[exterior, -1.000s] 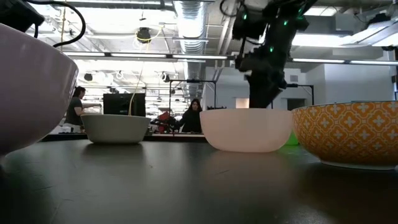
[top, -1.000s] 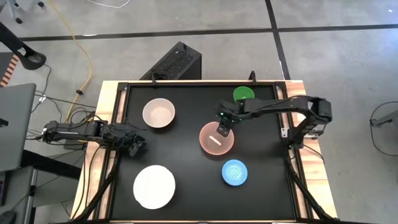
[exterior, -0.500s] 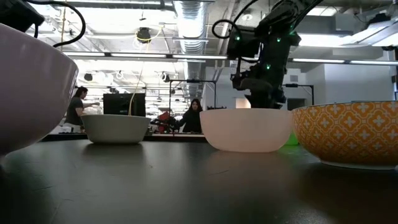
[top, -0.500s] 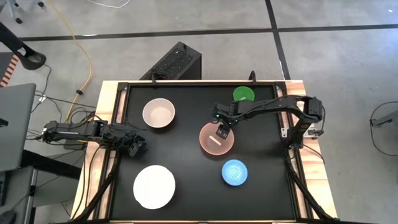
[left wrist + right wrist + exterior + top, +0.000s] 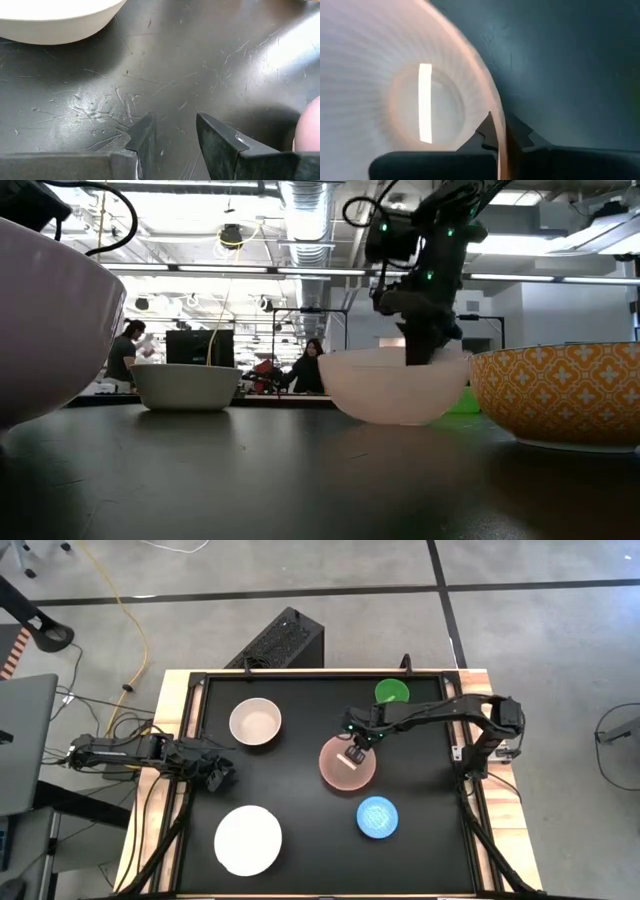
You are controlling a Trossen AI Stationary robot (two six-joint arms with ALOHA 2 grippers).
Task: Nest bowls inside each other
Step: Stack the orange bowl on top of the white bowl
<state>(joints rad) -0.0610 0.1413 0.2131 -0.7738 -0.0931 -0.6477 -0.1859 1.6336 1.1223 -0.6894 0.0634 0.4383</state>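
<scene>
The pink bowl [image 5: 347, 766] stands at the table's middle, and my right gripper [image 5: 354, 751] is shut on its far rim. In the low view the bowl [image 5: 392, 388] looks slightly tipped. A cream-white bowl [image 5: 255, 721] sits at the far left and the largest white bowl [image 5: 248, 840] at the near left. The green bowl [image 5: 391, 692] is at the far right. The light blue bowl [image 5: 377, 817], orange-patterned outside [image 5: 565, 395], is at the near right. My left gripper [image 5: 216, 776] rests open at the left edge, its fingers [image 5: 172, 137] over bare table. My right gripper pinches the pink bowl's rim [image 5: 498, 131] on the bowl's far side. One finger [image 5: 479, 136] is inside the bowl and the other finger [image 5: 522, 136] outside. The fingers come steeply from above, pointing down. The bowl's base is on the table.
The black tabletop has a raised frame [image 5: 300, 673] around it. Bare table lies between the bowls at the centre left [image 5: 290, 780]. People stand in the room beyond the table [image 5: 125, 350].
My right gripper has sunk onto the pink bowl's far rim and shut on it. The bowl has stayed in its place and now looks a little tipped.
</scene>
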